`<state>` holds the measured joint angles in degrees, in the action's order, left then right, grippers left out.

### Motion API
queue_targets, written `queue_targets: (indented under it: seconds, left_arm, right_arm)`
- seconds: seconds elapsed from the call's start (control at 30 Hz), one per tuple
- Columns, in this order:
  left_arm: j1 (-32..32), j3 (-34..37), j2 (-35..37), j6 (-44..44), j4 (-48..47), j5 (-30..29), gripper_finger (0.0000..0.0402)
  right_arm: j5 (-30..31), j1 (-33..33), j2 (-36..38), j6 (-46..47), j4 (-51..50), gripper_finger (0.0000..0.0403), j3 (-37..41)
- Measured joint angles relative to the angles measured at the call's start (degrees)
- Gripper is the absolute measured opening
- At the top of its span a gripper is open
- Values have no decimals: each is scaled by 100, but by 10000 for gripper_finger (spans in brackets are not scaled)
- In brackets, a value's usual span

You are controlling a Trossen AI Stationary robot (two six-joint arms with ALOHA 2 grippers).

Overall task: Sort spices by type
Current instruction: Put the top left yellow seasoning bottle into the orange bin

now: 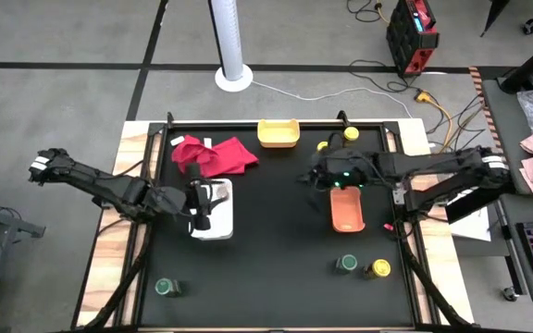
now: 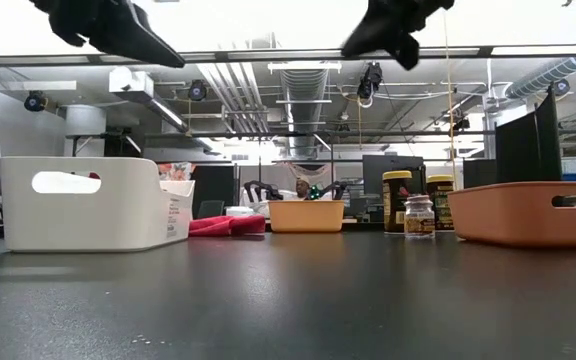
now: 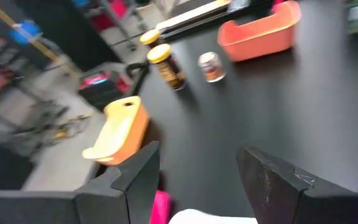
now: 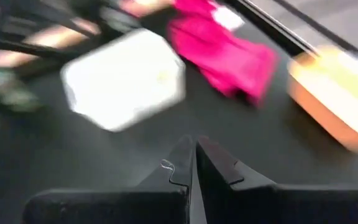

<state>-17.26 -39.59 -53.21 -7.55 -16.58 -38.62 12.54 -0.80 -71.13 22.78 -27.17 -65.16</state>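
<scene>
My left gripper (image 3: pixel 197 155) is open and empty; it hovers over the white tray (image 1: pixel 220 215). My right gripper (image 4: pixel 194 146) is shut on nothing and hangs above the table near the orange tray (image 1: pixel 347 211), pointing toward the table's left. Two yellow-lidded jars (image 1: pixel 350 134) (image 1: pixel 324 145) stand by the far edge. A small pinkish-brown jar (image 3: pixel 211 66) stands upright between them and the orange tray. Two green-lidded jars (image 1: pixel 167 288) (image 1: pixel 346 264) and a third yellow jar (image 1: pixel 378 269) stand near the near edge.
A yellow tray (image 1: pixel 278 132) sits at the far edge, with a crumpled red cloth (image 1: pixel 213 154) to its left, beside the white tray. Bare black table lies between the white and orange trays and along the near middle.
</scene>
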Motion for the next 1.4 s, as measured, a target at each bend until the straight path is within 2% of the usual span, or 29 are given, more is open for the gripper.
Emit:
queue_targets:
  seconds: [0.1, 0.23, 0.37, 0.57, 0.8, 0.97, 1.13, 1.27, 1.4]
  left_arm:
    - [0, 0, -2, -8, -190, -318, 196]
    - [0, 0, 0, -9, -407, -357, 196]
    - [0, 0, 2, -9, -491, -385, 196]
    - [0, 0, 2, 23, -509, -1028, 196]
    - [0, 0, 0, 597, -507, -1140, 196]
    - [-2, 0, 0, 991, -611, -1139, 196]
    - [-2, 0, 0, 1154, -787, -1140, 196]
    - [-1, 0, -2, 1067, -798, -1253, 196]
    - [0, 0, -2, 1020, -795, -1531, 196]
  right_arm:
    - [445, -2, -374, 679, -1482, 13, -714]
    - [344, -32, -785, 1493, -2968, 13, -1327]
    - [108, -133, -1015, 1978, -3812, 13, -1596]
    - [-341, -582, -1069, 2109, -4528, 13, -1604]
    - [-326, -1224, -1068, 1654, -4709, 13, -1589]
    - [105, -1573, -1080, 1679, -4691, 13, -1585]
    - [66, -1862, -1080, 1516, -4687, 13, -1583]
    - [-195, -2070, -1080, 1383, -4553, 15, -1580]
    - [-206, -2209, -1080, 1216, -4211, 44, -1580]
